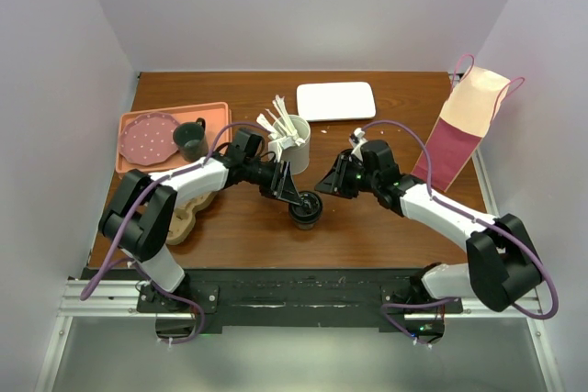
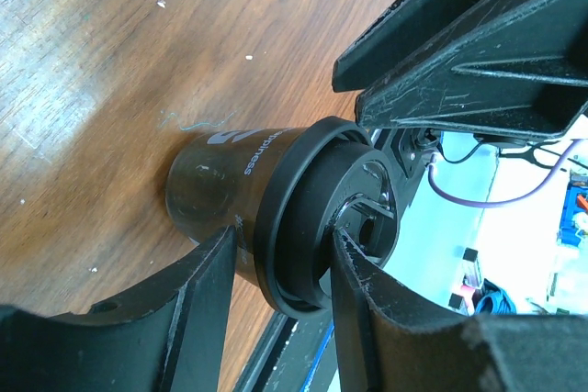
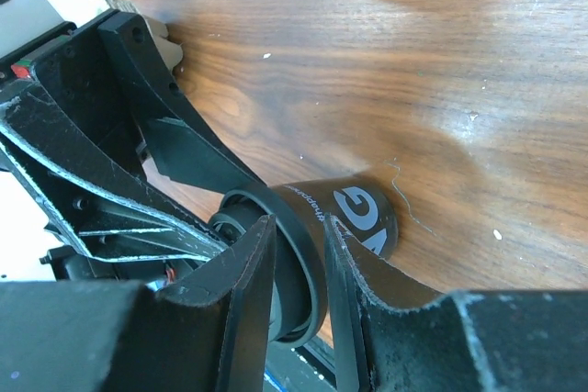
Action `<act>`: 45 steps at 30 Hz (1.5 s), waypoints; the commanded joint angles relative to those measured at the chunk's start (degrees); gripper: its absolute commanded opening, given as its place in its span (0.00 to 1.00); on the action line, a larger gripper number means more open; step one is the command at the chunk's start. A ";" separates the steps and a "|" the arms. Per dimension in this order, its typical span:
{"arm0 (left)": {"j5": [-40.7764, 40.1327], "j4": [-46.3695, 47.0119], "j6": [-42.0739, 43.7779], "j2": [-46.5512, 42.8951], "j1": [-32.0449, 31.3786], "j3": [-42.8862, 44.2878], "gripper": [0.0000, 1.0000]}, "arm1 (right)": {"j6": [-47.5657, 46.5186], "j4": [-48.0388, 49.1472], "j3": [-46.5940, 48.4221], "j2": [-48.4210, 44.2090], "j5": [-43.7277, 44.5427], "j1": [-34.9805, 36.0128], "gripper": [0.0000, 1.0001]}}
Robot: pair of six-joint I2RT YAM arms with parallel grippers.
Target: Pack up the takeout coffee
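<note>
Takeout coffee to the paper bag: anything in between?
Top view: the right arm lies across that stretch, between the takeout coffee and the paper bag. The rest is wood table.

A robotics lab test cell: plain white walls [image 1: 303, 6] box in a wooden table [image 1: 386, 227], with two cabled arms [image 1: 197, 176] mounted on an aluminium rail [image 1: 92, 297] at its near edge.

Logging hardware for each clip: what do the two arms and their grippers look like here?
The left arm and right arm have white shells with bulky black joints, and a purple cable loops alongside each. The left gripper and right gripper are matte black plastic with two flat, ribbed, scuffed fingers.
</note>
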 commanded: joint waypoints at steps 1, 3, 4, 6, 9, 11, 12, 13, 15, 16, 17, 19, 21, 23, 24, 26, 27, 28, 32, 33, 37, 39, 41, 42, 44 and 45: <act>-19.25 -11.74 8.57 6.98 -0.74 -5.09 0.47 | -1.20 2.38 -0.87 -0.29 -1.44 0.12 0.32; -19.17 -11.65 8.65 6.98 -0.82 -5.18 0.47 | -1.20 3.79 -1.48 0.32 -2.93 0.12 0.32; -19.25 -11.65 8.57 6.98 -0.82 -5.18 0.47 | -1.37 4.05 -1.66 1.02 -3.11 0.12 0.32; -19.17 -11.56 8.56 7.16 -0.82 -5.09 0.47 | -1.37 4.84 -2.36 1.56 -3.37 0.12 0.31; -19.17 -11.56 8.56 7.07 -0.83 -5.09 0.47 | -1.55 6.16 -3.42 2.52 -3.72 0.21 0.31; -19.17 -11.47 8.48 7.07 -0.83 -5.00 0.47 | -1.99 6.42 -3.68 3.75 -4.16 0.21 0.31; -19.17 -11.47 8.48 7.07 -0.91 -5.09 0.47 | -2.07 6.69 -4.12 4.19 -4.51 0.21 0.30; -19.25 -11.47 8.48 7.16 -0.91 -5.09 0.47 | -2.25 6.60 -4.30 4.45 -4.51 0.21 0.29; -19.43 -11.39 8.39 7.16 -0.91 -5.26 0.47 | -2.08 5.47 -5.35 4.55 -4.34 0.21 0.27; -19.60 -11.39 8.30 7.07 -0.83 -5.27 0.47 | -1.90 4.85 -5.96 4.46 -3.99 0.12 0.26; -19.69 -11.39 8.21 6.98 -0.91 -5.61 0.47 | -1.55 4.93 -6.84 3.93 -3.99 0.21 0.25; -20.13 -11.12 7.86 6.98 -0.91 -5.97 0.47 | -0.33 5.28 -10.26 3.49 -4.25 0.21 0.23; -20.31 -10.95 7.60 7.16 -0.83 -6.49 0.47 | 0.21 6.86 -14.12 3.14 -5.04 0.21 0.23; -20.57 -10.77 7.25 7.24 -0.91 -6.76 0.47 | 0.82 7.82 -16.42 2.70 -5.91 0.21 0.23; -20.83 -10.68 7.25 7.16 -0.91 -6.93 0.47 | 0.74 7.92 -18.17 2.44 -6.01 0.21 0.22; -21.27 -10.86 6.98 7.16 -0.91 -6.93 0.47 | -0.05 6.78 -19.15 2.26 -5.57 0.21 0.22; -22.06 -10.94 6.81 7.16 -0.91 -6.94 0.47 | -0.32 6.26 -19.76 2.35 -5.13 0.21 0.22; -22.24 -11.03 6.55 7.24 -0.91 -6.85 0.47 | -0.67 5.55 -19.86 2.70 -4.69 0.12 0.22; -22.77 -11.03 6.37 7.33 -1.09 -7.02 0.47 | -1.98 4.06 -19.86 3.84 -3.73 0.21 0.22; -23.21 -11.03 6.28 7.42 -1.18 -7.20 0.47 | -2.25 3.53 -19.77 4.36 -2.68 0.30 0.22; -24.17 -11.38 5.58 6.98 -1.26 -7.37 0.47 | -3.48 0.81 -19.68 6.74 -0.22 0.65 0.21; -24.79 -11.56 5.58 6.46 -1.26 -7.64 0.47 | -4.01 -1.65 -18.98 7.79 1.28 1.44 0.20; -24.97 -11.82 5.49 6.28 -1.44 -7.73 0.47 | -3.92 -1.75 -18.89 8.58 2.08 2.05 0.19; -24.97 -11.82 5.40 6.10 -1.35 -7.73 0.47 | -3.75 -1.40 -18.89 8.59 1.90 2.23 0.19; -25.05 -11.82 5.40 5.75 -1.44 -7.81 0.47 | -3.22 -0.70 -18.98 8.24 2.16 2.75 0.19; -25.14 -11.82 5.40 5.58 -1.44 -7.81 0.47 | -2.96 -0.26 -19.06 7.37 1.99 2.93 0.19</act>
